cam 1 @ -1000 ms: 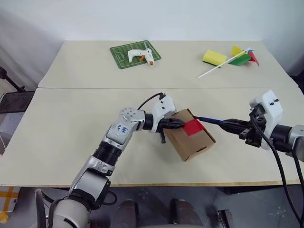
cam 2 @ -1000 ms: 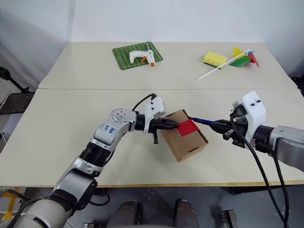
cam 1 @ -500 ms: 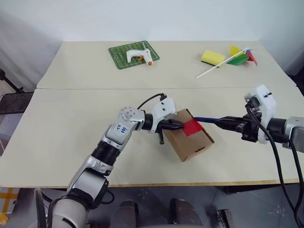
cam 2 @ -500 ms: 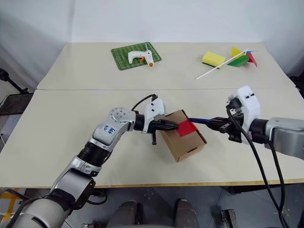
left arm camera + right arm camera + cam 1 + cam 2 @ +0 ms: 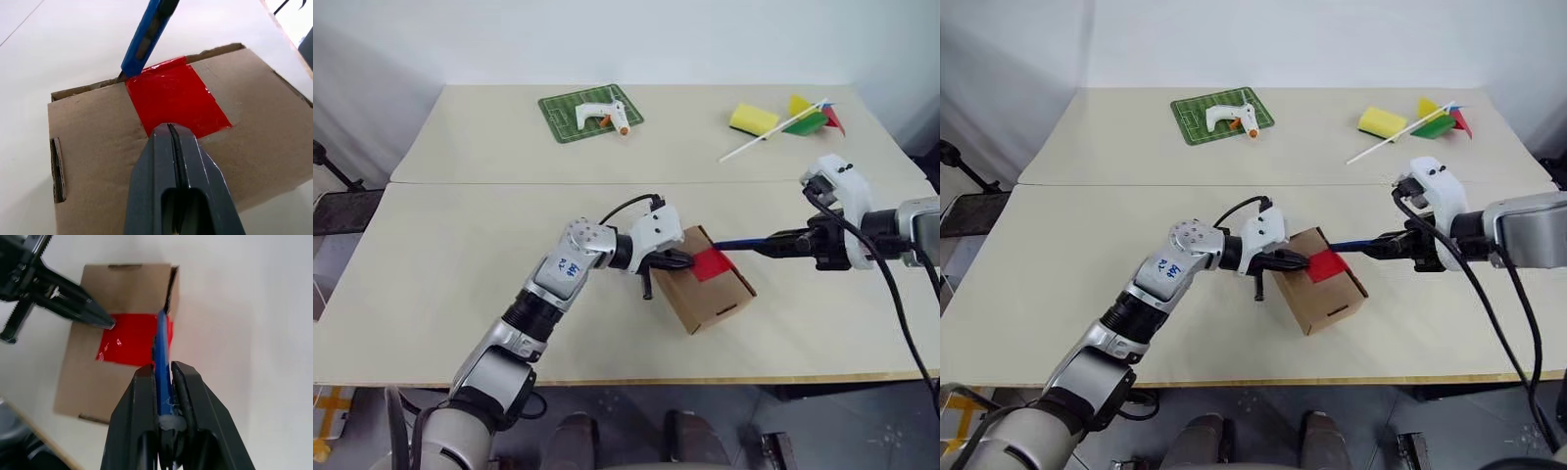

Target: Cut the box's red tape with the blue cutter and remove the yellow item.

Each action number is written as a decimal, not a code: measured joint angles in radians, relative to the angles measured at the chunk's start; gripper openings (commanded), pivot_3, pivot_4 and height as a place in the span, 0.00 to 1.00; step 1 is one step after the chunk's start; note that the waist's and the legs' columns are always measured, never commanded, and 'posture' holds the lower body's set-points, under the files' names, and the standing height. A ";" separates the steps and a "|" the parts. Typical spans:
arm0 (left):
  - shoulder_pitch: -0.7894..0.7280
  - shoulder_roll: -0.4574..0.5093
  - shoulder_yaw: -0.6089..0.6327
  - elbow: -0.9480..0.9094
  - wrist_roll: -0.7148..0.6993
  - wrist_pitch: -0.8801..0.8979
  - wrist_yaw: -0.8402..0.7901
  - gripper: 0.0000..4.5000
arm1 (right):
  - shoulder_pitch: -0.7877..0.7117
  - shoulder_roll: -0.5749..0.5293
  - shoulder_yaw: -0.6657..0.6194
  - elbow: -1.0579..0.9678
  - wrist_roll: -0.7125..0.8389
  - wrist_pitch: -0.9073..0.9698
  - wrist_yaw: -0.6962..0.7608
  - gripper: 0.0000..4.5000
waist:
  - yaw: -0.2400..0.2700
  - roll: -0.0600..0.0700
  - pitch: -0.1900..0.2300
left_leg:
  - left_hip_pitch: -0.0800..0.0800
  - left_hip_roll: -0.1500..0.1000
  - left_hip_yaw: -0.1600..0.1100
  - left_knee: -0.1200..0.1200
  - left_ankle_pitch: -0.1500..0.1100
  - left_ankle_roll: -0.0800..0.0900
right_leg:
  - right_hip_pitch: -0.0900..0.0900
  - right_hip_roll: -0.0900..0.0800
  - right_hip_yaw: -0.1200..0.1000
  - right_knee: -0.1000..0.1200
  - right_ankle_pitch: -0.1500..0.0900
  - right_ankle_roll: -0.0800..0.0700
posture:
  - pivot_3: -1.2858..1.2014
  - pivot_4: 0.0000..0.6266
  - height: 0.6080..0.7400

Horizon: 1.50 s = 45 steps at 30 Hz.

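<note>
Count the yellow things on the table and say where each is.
2: a yellow sponge at the far right of the table, and the pinwheel's yellow blade beside it. Anything inside the closed box is hidden.

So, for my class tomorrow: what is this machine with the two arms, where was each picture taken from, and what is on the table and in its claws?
It is a two-armed humanoid robot. Two pictures come from cameras on its head, two from its wrists. The left gripper, shut, presses its tips on the box at the red tape. The right gripper holds the blue cutter, its tip at the tape's edge. Farther back lie a glue gun on a green mat, a yellow sponge and a pinwheel.
</note>
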 measured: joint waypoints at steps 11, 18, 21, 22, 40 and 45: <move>0.003 -0.005 -0.005 -0.001 0.007 0.000 0.001 0.00 | -0.129 -0.115 0.236 0.096 0.110 0.002 0.006 0.04 | 0.001 0.000 -0.002 | 0.000 -0.001 0.000 0.000 -0.001 0.002 | 0.001 -0.001 -0.001 -0.001 -0.001 -0.002 | 0.52 0.24 1.00; 0.018 -0.007 -0.005 -0.018 0.007 0.000 0.011 0.00 | -0.165 -0.168 0.323 0.115 0.116 0.002 0.071 0.04 | 0.001 0.000 -0.004 | 0.000 -0.001 -0.001 0.000 -0.004 0.003 | 0.002 -0.002 -0.002 -0.004 -0.001 -0.003 | 0.52 0.24 1.00; 0.025 -0.007 -0.005 -0.029 0.007 0.000 0.015 0.00 | -0.169 -0.189 0.343 0.114 0.119 0.002 0.098 0.04 | 0.001 0.001 -0.004 | 0.000 -0.001 -0.001 0.000 -0.004 0.004 | 0.002 -0.002 -0.002 -0.005 -0.001 -0.003 | 0.52 0.24 1.00; 0.028 -0.006 -0.005 -0.034 0.007 0.000 0.017 0.00 | -0.173 -0.196 0.353 0.114 0.120 0.002 0.106 0.04 | 0.001 0.001 -0.004 | 0.000 -0.001 0.000 0.000 -0.005 0.004 | 0.002 -0.002 -0.002 -0.005 -0.001 -0.003 | 0.52 0.24 1.00; 0.045 -0.007 -0.005 -0.047 0.007 0.001 0.035 0.00 | -0.067 -0.210 0.354 0.085 0.041 0.011 0.193 0.04 | 0.000 0.001 -0.009 | 0.000 -0.001 0.001 0.001 -0.007 0.005 | 0.003 -0.002 -0.003 -0.007 -0.001 -0.003 | 0.52 0.24 1.00; 0.047 -0.006 -0.004 -0.047 0.007 0.001 0.040 0.00 | -0.106 -0.161 0.373 0.112 -0.006 0.020 0.209 0.04 | -0.001 0.002 -0.011 | 0.000 -0.001 0.001 0.001 -0.007 0.005 | 0.003 -0.002 -0.003 -0.006 -0.001 -0.003 | 0.52 0.24 1.00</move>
